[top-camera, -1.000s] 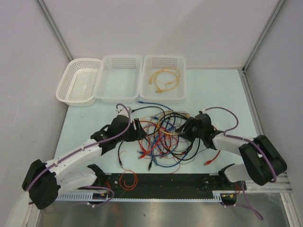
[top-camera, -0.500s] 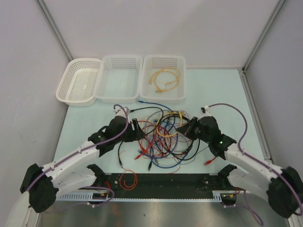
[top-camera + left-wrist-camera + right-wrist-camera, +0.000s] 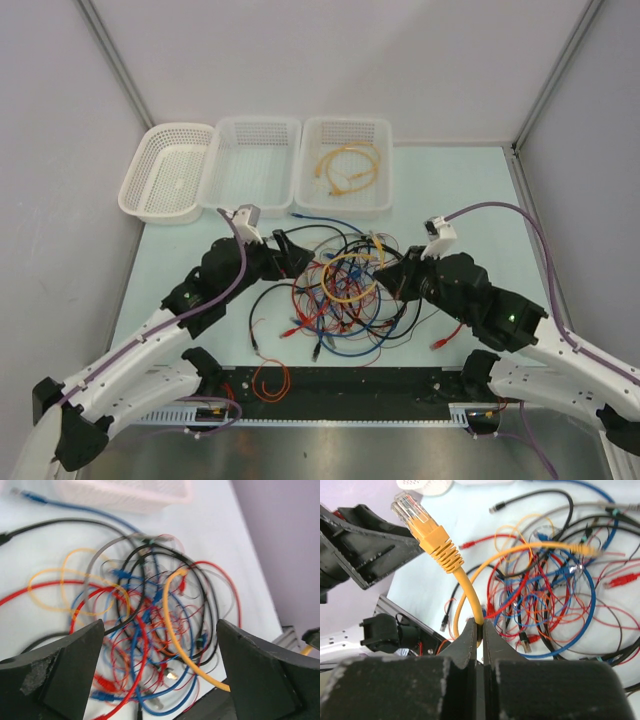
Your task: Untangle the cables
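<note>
A tangle of red, blue, black, yellow and orange cables (image 3: 340,290) lies mid-table. My right gripper (image 3: 392,275) is shut on a yellow cable (image 3: 470,587) just below its yellow plug (image 3: 427,527), lifted above the pile; the cable loops back into the tangle (image 3: 345,272). My left gripper (image 3: 290,250) is open and empty, raised at the pile's left side, its fingers (image 3: 60,670) framing the tangle (image 3: 150,625) below.
Three white baskets stand at the back: an oval one (image 3: 165,185), a middle one (image 3: 250,165), and a right one (image 3: 345,165) holding a yellow cable. A blue cable (image 3: 320,218) trails toward the baskets. A black rail (image 3: 340,385) runs along the near edge.
My right gripper has risen with the yellow cable, pulling a yellow loop out of the pile. My left gripper has lifted and moved toward the back.
</note>
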Motion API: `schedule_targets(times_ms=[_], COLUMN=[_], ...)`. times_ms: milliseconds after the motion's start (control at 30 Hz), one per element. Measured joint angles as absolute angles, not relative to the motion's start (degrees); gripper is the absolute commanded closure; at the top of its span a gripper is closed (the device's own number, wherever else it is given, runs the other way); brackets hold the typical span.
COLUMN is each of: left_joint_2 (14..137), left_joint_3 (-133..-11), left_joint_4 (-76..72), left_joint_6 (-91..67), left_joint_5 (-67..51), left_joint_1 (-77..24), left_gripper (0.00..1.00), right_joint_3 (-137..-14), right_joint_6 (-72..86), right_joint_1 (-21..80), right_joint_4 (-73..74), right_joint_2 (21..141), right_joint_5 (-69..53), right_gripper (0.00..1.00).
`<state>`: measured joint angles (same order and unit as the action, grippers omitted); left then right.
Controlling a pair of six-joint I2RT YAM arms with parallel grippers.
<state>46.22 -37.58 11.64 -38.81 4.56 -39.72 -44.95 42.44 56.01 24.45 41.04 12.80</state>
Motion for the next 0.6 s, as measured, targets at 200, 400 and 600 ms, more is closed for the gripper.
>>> schedule_targets(times_ms=[200,400,600], left_joint_2=[45.6,45.6,46.6], left_joint_3=[-37.3,-35.3,-34.9], left_joint_4=[1.7,-9.9,-16.6], left_joint_6=[-36.9,-34.5,-28.6], left_joint_5=[-2.4,-14.1,-18.8], left_joint_1=[-39.7,-40.0,-47.1], left_gripper=[0.00,0.01,0.00], right_joint_3=[-50.2,-52.6,-53.0], right_joint_6=[40.0,39.3,39.6], right_joint_1=[56.9,56.9,55.6], right_joint_4=[25.1,25.1,25.0], right_joint_2=[42.0,44.3,47.5], right_joint_5=[15.3,16.5,15.5], right_gripper=[1.00,1.00,1.00])
